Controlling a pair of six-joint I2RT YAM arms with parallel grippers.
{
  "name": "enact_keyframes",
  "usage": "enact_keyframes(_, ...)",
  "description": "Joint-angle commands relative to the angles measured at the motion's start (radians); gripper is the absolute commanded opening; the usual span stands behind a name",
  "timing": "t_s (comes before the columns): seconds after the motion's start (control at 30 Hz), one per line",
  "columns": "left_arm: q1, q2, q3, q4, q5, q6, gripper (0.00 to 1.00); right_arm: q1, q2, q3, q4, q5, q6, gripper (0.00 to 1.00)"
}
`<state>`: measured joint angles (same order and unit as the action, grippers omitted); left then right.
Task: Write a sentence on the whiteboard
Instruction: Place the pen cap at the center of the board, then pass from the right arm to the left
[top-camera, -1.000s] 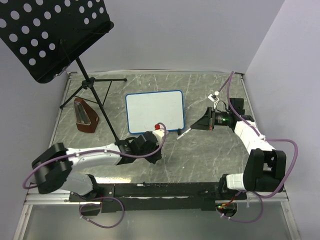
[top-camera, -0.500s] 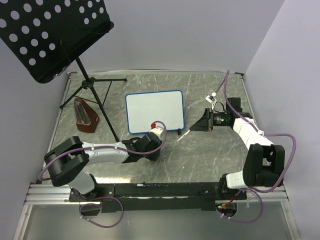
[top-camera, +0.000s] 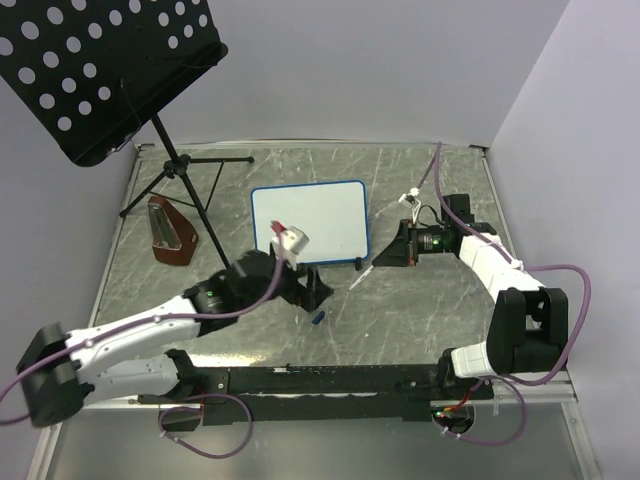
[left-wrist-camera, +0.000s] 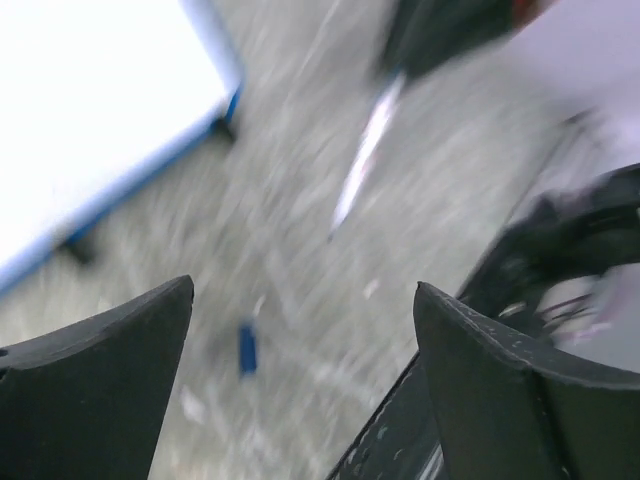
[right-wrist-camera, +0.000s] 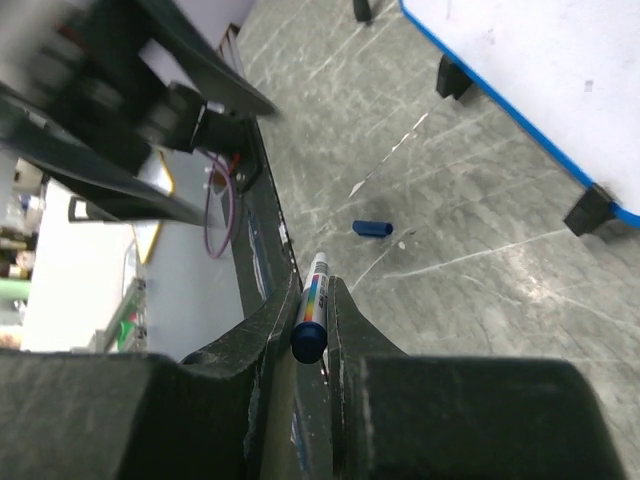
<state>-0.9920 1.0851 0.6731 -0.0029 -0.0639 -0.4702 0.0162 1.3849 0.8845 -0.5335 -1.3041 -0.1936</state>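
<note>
The whiteboard (top-camera: 310, 222) stands mid-table, blue-framed on small black feet; its face looks blank and no sentence shows on it. My right gripper (top-camera: 386, 256) is shut on a white marker (top-camera: 362, 274) with its tip pointing away from the board; the right wrist view shows the marker (right-wrist-camera: 316, 296) pinched between the jaws of the right gripper (right-wrist-camera: 318, 288), with the whiteboard (right-wrist-camera: 530, 70) beyond. A small blue cap (top-camera: 318, 318) lies on the table. My left gripper (top-camera: 314, 292) hangs open above it; in the blurred left wrist view the cap (left-wrist-camera: 247, 348) lies loose below the left gripper (left-wrist-camera: 300, 380).
A black perforated music stand (top-camera: 100, 70) rises at the back left, its tripod legs (top-camera: 200, 210) spreading over the table. A brown wedge-shaped object (top-camera: 170, 232) stands beside them. A black rail (top-camera: 320, 380) runs along the near edge.
My left gripper opened and the blue cap dropped onto the table; the left arm swung its wrist up and back. My right gripper shifted slightly left, still holding the marker.
</note>
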Motion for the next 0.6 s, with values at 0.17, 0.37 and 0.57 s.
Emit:
enact_keyframes(0.17, 0.069, 0.152, 0.161, 0.139, 0.406, 0.246, 0.87, 0.106, -0.017, 0.05, -0.017, 0.0, -0.079, 0.0)
enact_keyframes(0.37, 0.055, 0.295, 0.267, 0.112, 0.441, 0.271, 0.76, 0.113, -0.015, 0.057, -0.033, -0.02, -0.09, 0.0)
enact_keyframes(0.57, 0.032, 0.354, 0.278, 0.072, 0.461, 0.28, 0.66, 0.111, -0.02, 0.059, -0.028, -0.035, -0.083, 0.0)
